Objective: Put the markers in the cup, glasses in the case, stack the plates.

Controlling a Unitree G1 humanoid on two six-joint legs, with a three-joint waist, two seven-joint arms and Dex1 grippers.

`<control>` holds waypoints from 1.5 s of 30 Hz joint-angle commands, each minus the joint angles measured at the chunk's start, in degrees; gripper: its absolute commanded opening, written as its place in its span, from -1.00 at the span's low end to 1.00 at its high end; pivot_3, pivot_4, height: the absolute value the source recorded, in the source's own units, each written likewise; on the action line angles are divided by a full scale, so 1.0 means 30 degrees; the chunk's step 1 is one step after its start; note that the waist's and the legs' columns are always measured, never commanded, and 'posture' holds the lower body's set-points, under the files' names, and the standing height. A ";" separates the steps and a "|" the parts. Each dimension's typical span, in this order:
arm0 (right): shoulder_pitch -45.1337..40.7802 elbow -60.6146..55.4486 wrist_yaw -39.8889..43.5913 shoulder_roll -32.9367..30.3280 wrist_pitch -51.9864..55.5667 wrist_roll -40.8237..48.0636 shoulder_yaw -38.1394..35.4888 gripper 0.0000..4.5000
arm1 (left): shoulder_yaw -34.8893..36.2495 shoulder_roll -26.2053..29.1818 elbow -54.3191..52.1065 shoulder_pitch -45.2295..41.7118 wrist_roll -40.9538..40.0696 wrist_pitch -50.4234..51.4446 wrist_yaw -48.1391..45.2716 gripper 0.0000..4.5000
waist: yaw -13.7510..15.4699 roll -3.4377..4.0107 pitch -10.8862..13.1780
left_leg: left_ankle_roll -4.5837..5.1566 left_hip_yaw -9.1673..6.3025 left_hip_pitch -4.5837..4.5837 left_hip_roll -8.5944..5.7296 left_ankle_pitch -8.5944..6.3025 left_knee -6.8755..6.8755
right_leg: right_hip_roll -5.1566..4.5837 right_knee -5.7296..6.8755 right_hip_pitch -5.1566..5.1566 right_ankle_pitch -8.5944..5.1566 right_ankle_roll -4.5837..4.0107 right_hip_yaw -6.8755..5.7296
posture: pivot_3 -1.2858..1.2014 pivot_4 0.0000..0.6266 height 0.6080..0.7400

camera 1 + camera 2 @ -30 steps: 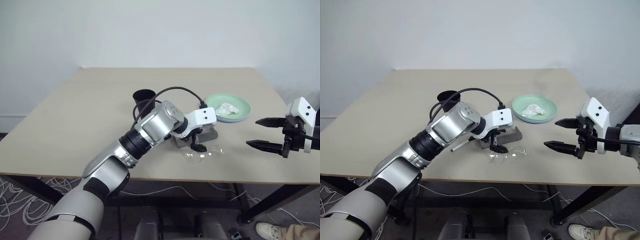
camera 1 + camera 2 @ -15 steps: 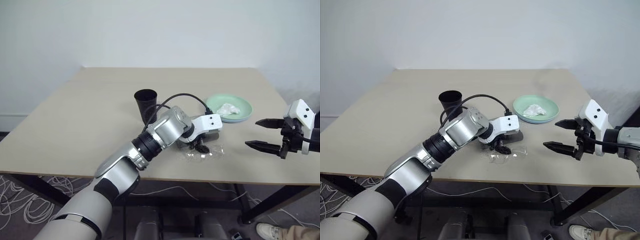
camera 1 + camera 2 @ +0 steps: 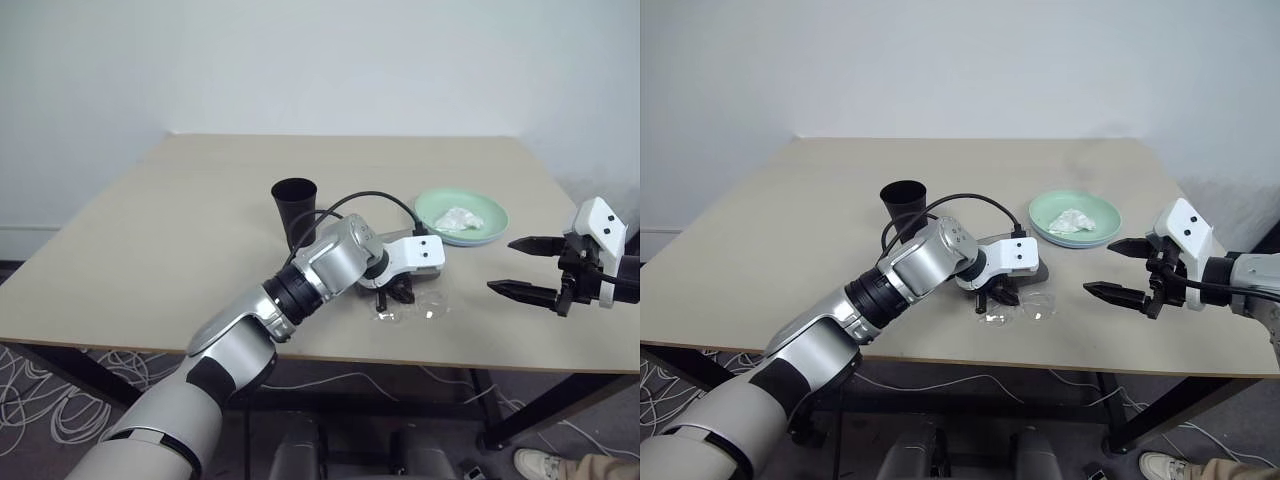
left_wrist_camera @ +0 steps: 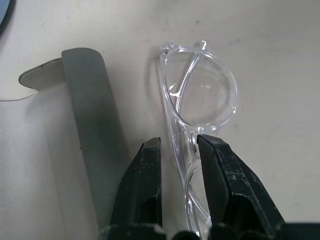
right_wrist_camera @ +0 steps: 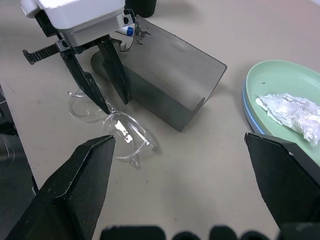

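glasses (image 4: 200,95): clear glossy plastic | case (image 4: 92,125): matt grey | table (image 3: 180,230): smooth matt beige

**Camera setup: four views**

Head stereo pair: high, looking fwd and down, far enough to take in the whole surface (image 3: 150,250); both eyes share that scene. L wrist cam: v. close, looking steeply down along its tool (image 4: 179,165) at glasses (image 4: 200,95) beside case (image 4: 95,130). R wrist cam: mid-range, angled down; shares those two w/ L.

Clear glasses (image 4: 197,95) flat beside open grey case (image 5: 170,80); black cup (image 3: 293,208) upright behind; plates (image 3: 462,214) stacked.
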 commanded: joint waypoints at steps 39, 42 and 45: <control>-0.2179 0.0335 -0.0225 0.0029 -0.0334 0.0069 0.0924 1.00 | 0.5583 -0.0959 1.0759 -0.5101 0.0867 -0.4136 0.2691 -0.99 | 0.0089 -0.0010 0.0006 | 0.0033 0.0002 -0.0017 -0.0008 -0.0019 0.0022 | -0.0002 -0.0025 0.0002 -0.0003 0.0005 -0.0006 | 0.03 -1.00 -0.90; -0.2186 0.0270 -0.0255 0.0044 -0.0295 0.0131 0.0949 1.00 | 0.5487 -0.1210 1.1400 -0.4618 0.1115 -0.4924 0.2865 -0.99 | 0.0093 -0.0007 0.0004 | 0.0028 0.0001 -0.0028 -0.0007 -0.0016 0.0021 | -0.0003 -0.0019 -0.0007 -0.0001 0.0002 -0.0011 | 0.03 -1.00 -0.90; -0.2129 0.0163 -0.0294 0.0051 -0.0238 0.0199 0.0912 1.00 | 0.5350 -0.1432 1.1661 -0.3903 0.1466 -0.6038 0.3167 -0.99 | 0.0094 -0.0002 0.0000 | 0.0024 -0.0003 -0.0024 -0.0006 -0.0014 0.0021 | -0.0007 -0.0021 0.0001 0.0000 0.0000 -0.0007 | 0.03 -1.00 -0.90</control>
